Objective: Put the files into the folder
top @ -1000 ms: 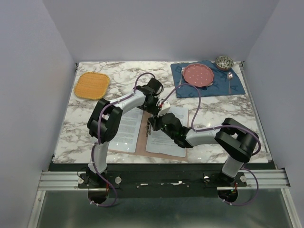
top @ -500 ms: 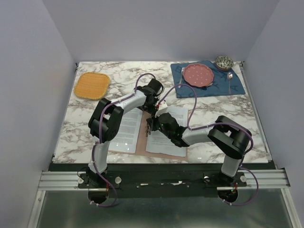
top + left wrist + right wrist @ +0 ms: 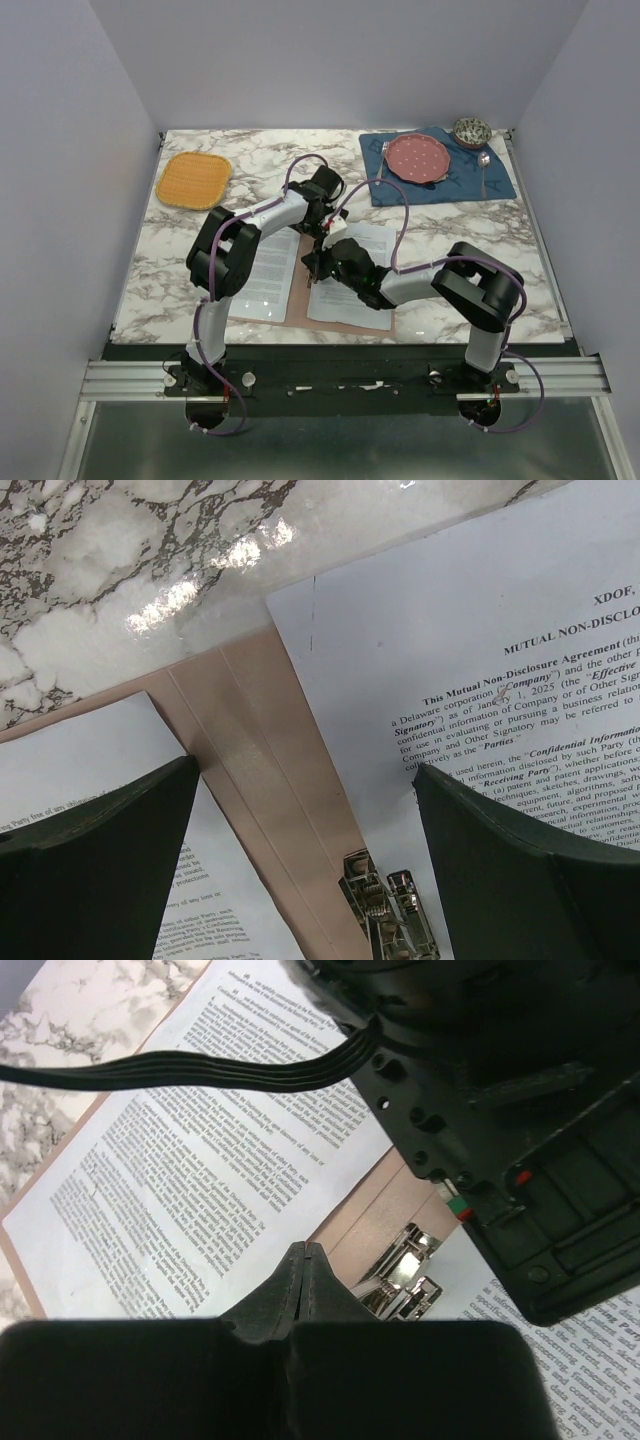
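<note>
Claws crowding the folder's [image 3: 262, 742] spine

A careless push from the right claw [image 3: 305, 1260], pinched shut just beside the metal clip [image 3: 402, 1272], could have skidded the loose files [image 3: 268, 275] or knocked the left claw [image 3: 305, 815], which hung wide open above. The files lay one on each open leaf, flanking both claws.

Lab booth: plain walls [image 3: 60, 150], marble tabletop [image 3: 255, 160]

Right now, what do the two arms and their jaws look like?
Both the left arm and right arm have white links between bulky black joint housings, each trailed by a looping purple cable. The left jaws are broad, flat, dark greenish-black slabs; the right jaws are black and taper to a narrow tip.
</note>
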`<state>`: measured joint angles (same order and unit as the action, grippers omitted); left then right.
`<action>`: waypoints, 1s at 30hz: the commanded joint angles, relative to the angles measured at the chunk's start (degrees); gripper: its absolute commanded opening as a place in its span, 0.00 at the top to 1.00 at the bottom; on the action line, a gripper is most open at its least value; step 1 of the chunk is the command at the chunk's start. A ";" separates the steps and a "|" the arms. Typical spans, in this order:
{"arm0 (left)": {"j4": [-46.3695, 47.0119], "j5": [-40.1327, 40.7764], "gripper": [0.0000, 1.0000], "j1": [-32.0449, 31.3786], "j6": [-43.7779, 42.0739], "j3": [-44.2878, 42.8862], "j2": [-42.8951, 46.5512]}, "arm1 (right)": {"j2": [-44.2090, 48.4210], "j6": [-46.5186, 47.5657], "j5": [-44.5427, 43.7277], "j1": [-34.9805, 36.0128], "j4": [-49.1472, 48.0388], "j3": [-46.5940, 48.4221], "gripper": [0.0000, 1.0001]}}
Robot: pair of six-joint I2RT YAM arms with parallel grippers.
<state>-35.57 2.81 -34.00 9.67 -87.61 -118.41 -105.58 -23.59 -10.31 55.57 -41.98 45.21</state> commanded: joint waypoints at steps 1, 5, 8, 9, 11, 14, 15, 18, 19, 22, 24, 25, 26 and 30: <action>-0.29 0.79 0.01 -0.37 0.26 1.83 -1.82 | -1.38 -0.66 3.36 0.50 -1.53 1.55 0.99; -0.64 1.23 0.01 -0.37 -0.18 2.01 -2.18 | -1.47 -0.93 4.94 0.59 -0.83 1.20 0.99; -0.81 1.24 0.01 -0.28 -0.27 2.18 -2.26 | -1.21 -1.28 5.64 0.59 -0.48 0.41 0.99; -0.81 1.15 0.01 -0.28 -0.18 2.18 -2.26 | -1.03 -1.28 6.00 0.59 -0.56 -0.20 0.99; -0.82 1.06 0.01 -0.28 -0.27 2.18 -2.26 | -0.86 -1.02 6.70 0.68 -0.21 -0.65 0.99; -0.90 1.15 0.01 -0.28 -0.36 2.10 -2.35 | -0.59 -0.75 7.58 0.77 1.01 -1.35 0.99; -0.99 1.15 0.01 -0.19 -0.27 2.18 -2.26 | -0.59 -0.75 7.67 0.77 1.28 -1.61 0.99; -0.99 1.15 0.01 -0.19 -0.36 2.27 -2.18 | -0.68 -1.01 8.11 0.77 2.25 -2.23 0.99; -0.99 1.23 0.01 -0.10 -0.53 2.36 -2.09 | -0.68 -1.28 8.20 0.77 2.25 -2.41 0.99; -0.90 1.59 0.01 -0.10 -0.79 2.71 -2.09 | -1.21 -1.54 8.37 0.77 2.42 -2.94 0.99; -0.90 1.59 0.01 -0.02 -0.79 3.06 -1.83 | -1.64 -1.63 8.55 0.85 2.52 -3.20 0.99; -0.73 1.50 0.01 -0.02 -0.79 3.15 -1.74 | -1.73 -1.54 8.63 0.77 2.43 -3.29 0.99; -0.73 1.59 0.01 0.07 -0.88 3.32 -1.82 | -1.73 -1.28 9.42 0.77 1.99 -3.46 0.99; -0.73 1.59 0.01 0.07 -0.97 3.50 -1.39 | -2.44 0.13 9.95 0.85 2.86 -3.11 0.99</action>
<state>-34.63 2.85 -33.98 9.39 -86.76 -118.19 -105.89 -24.97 -3.01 55.70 -42.19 43.53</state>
